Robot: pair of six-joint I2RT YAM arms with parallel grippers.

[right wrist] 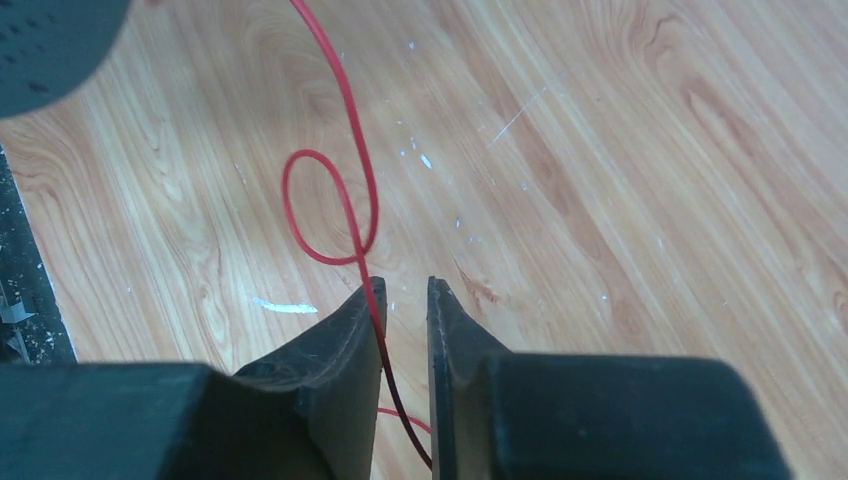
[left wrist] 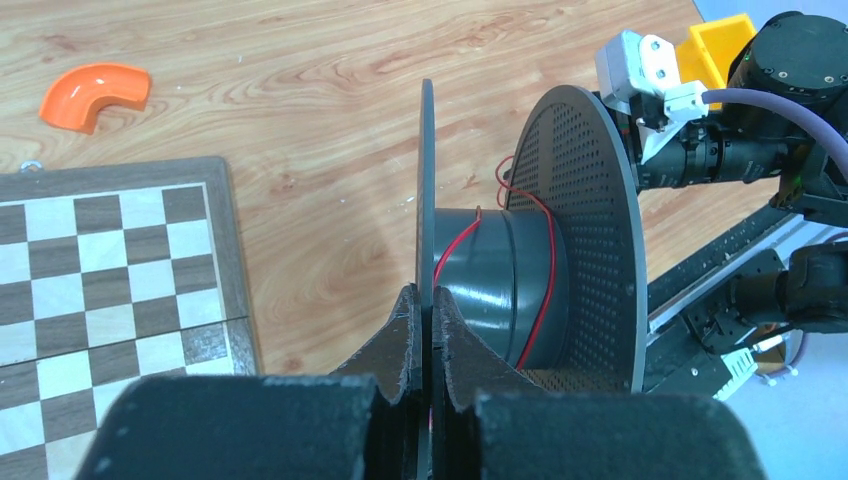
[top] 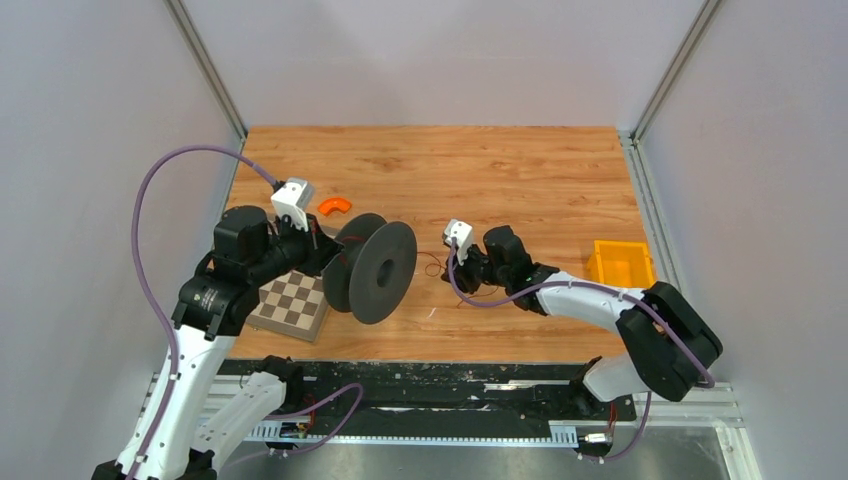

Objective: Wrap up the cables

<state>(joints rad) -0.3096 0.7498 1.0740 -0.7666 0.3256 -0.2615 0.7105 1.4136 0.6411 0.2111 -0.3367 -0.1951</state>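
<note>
A black spool [top: 370,268] is held on edge above the table, left of centre. My left gripper [top: 325,250] is shut on its near flange [left wrist: 426,180]; in the left wrist view the gripper [left wrist: 432,300] pinches the thin disc. A few turns of thin red wire [left wrist: 545,270] lie on the spool's hub. The wire runs off to the right in a loose loop [right wrist: 345,200] on the wood. My right gripper [top: 449,266] hovers low over it. Its fingers [right wrist: 405,290] stand slightly apart, with the wire passing through the gap along the left finger.
A folded chessboard [top: 290,305] lies under the left arm. An orange curved piece [top: 335,206] lies behind the spool. A yellow bin [top: 620,262] stands at the right edge. Black rails run along the table's near edge.
</note>
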